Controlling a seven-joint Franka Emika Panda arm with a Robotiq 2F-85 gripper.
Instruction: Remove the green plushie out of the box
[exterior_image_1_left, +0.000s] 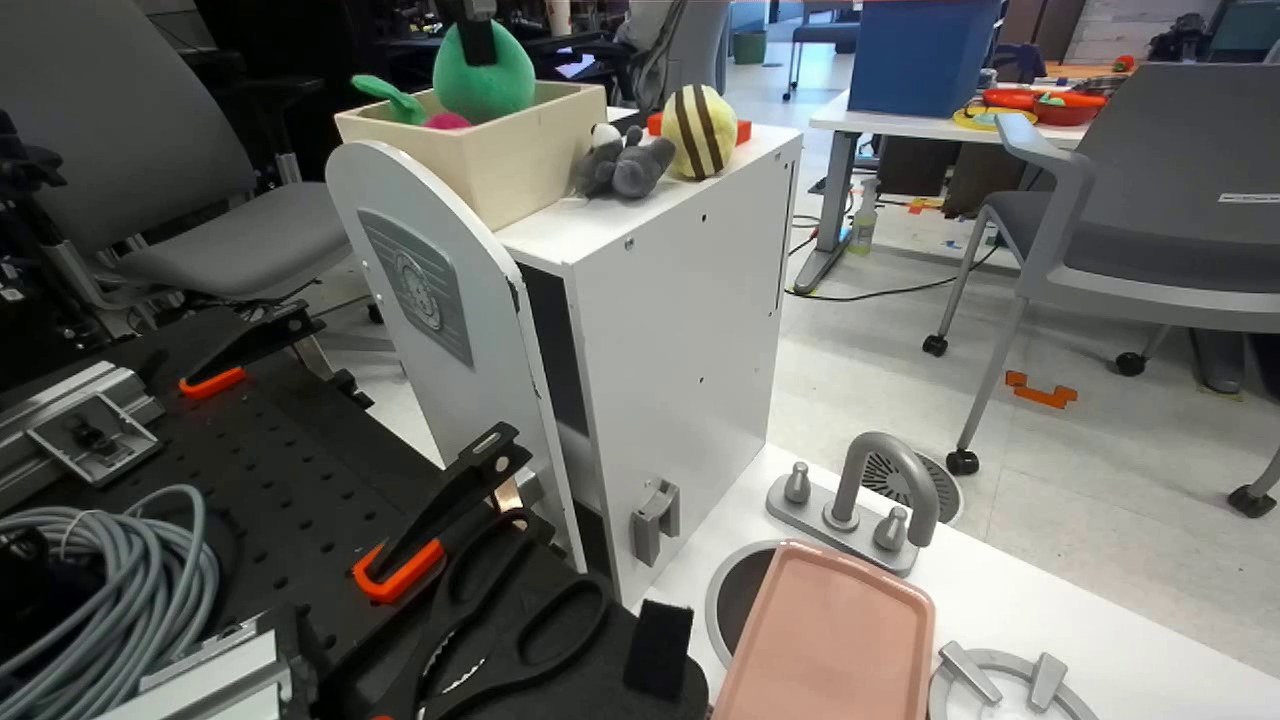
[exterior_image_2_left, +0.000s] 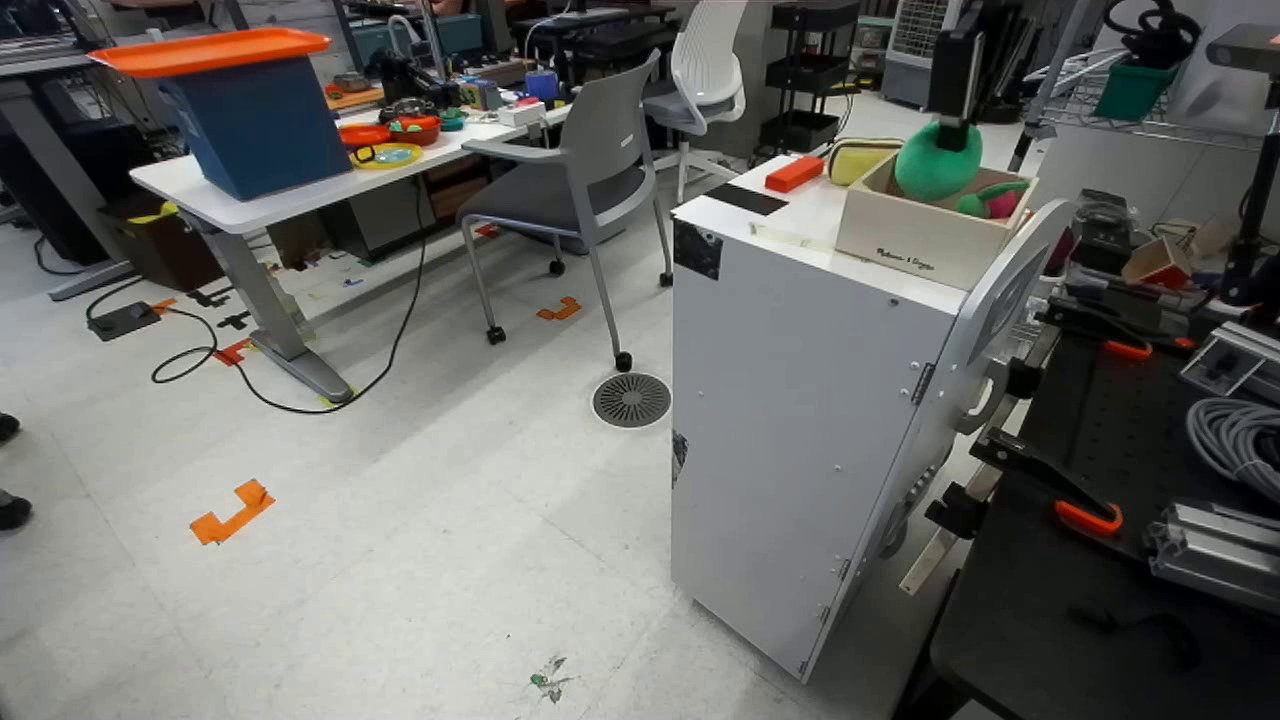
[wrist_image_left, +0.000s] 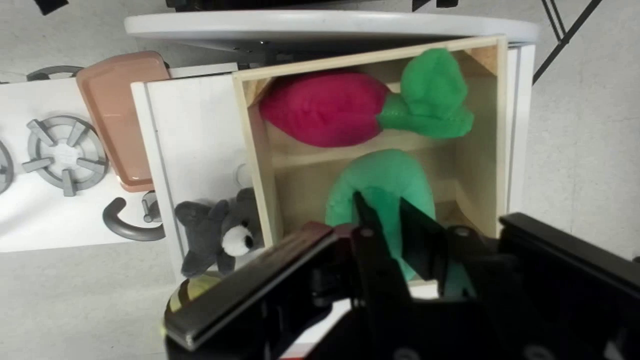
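1. Gripper (wrist_image_left: 380, 199) first: I had it clamped on the green plushie (exterior_image_1_left: 490, 92), which bulged between the fingertips.
2. That plushie was at the mouth of the box (exterior_image_2_left: 920, 230), its top above the rim; I couldn't tell whether its underside touched the bottom.
3. Beside it, inside the box, I saw a pink toy (wrist_image_left: 325, 110) with green leaves.
4. The box stood on the white top of the cabinet (exterior_image_1_left: 680, 300); a grey bear (exterior_image_1_left: 630, 168) was just beside its wall, a striped ball (exterior_image_1_left: 700, 132) near the bear.
5. An orange block (exterior_image_2_left: 795, 174) lay up there too.
6. Lower down ran a white counter (exterior_image_1_left: 1000, 600) with a grey tap (exterior_image_1_left: 850, 475) and a pink tray (exterior_image_1_left: 830, 630) partly over the sink (exterior_image_1_left: 738, 600).
7. Near the cabinet, a black worktable (exterior_image_1_left: 280, 440) carried clamps (exterior_image_1_left: 455, 500) and a coil of cable (exterior_image_1_left: 140, 570).
8. Farther off I had pale floor (exterior_image_2_left: 420, 520) with orange tape (exterior_image_2_left: 253, 493) and a round drain (exterior_image_2_left: 632, 400), a grey chair (exterior_image_2_left: 605, 130), and a desk (exterior_image_2_left: 168, 180) bearing a blue bin (exterior_image_2_left: 270, 130) under an orange lid (exterior_image_2_left: 215, 52).
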